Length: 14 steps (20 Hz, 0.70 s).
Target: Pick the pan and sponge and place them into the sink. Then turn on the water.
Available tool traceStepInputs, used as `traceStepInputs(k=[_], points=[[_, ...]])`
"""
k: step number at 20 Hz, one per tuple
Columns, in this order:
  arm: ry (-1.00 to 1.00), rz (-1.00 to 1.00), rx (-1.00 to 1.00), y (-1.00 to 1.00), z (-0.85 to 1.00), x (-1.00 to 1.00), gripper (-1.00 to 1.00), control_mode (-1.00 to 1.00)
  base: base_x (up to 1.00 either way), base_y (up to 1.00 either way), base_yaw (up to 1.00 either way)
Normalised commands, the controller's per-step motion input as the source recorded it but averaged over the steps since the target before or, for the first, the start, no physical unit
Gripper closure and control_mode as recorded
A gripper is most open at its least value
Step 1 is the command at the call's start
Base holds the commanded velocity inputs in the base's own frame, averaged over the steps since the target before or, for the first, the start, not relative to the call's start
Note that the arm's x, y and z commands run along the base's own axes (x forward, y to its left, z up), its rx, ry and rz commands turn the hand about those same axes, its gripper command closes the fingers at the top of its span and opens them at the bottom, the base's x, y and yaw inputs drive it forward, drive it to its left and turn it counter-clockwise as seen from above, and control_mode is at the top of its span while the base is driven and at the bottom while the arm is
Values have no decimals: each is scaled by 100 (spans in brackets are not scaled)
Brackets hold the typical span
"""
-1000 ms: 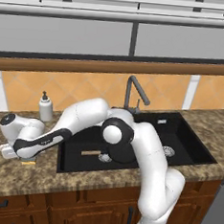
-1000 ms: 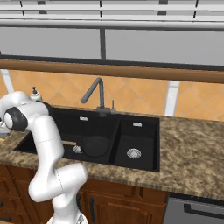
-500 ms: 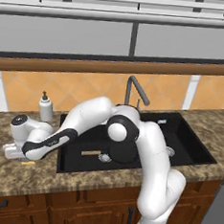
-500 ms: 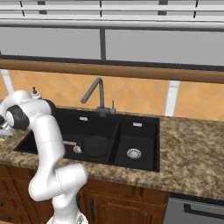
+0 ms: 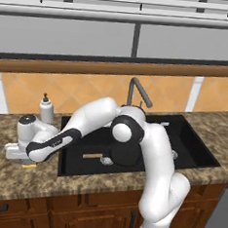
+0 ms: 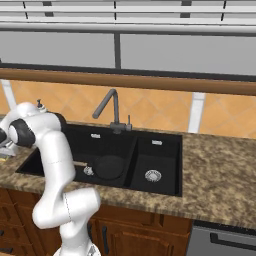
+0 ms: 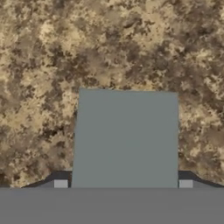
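The sponge (image 7: 125, 138), grey-blue face up, lies flat on the brown granite counter left of the sink (image 5: 195, 152). In the hand view it sits between the two fingertips of my gripper (image 7: 123, 183), which stand close along its two sides with a thin gap on the left. The gripper is open. From the left base view, my gripper (image 5: 26, 161) is pressed down near the counter, with a sliver of the yellow sponge (image 5: 29, 166) under it. The black pan (image 5: 124, 153) lies in the sink's left basin, its wooden handle (image 5: 91, 156) pointing left. No water runs from the faucet (image 5: 137, 91).
A white soap dispenser bottle (image 5: 47, 110) stands at the back of the counter just behind my hand. The sink's left rim (image 5: 61, 150) lies right of the sponge. The counter's front edge is near. The right basin (image 6: 155, 162) holds a silver drain.
The hand has shifted right and turned more upright over the sponge, close to the counter. Its jaws have narrowed towards the sponge's sides. The pan has not moved.
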Motion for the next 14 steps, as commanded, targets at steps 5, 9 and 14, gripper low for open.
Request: traceStepInputs(k=[5,9,14], points=[[4,0,7,-2,-71,-6,100,-100,0,0,0],[-9,-11,6,-18,-6,-82,100,-100,0,0,0],[-21,-31,2,-20,61,-100,100,-100,0,0,0]])
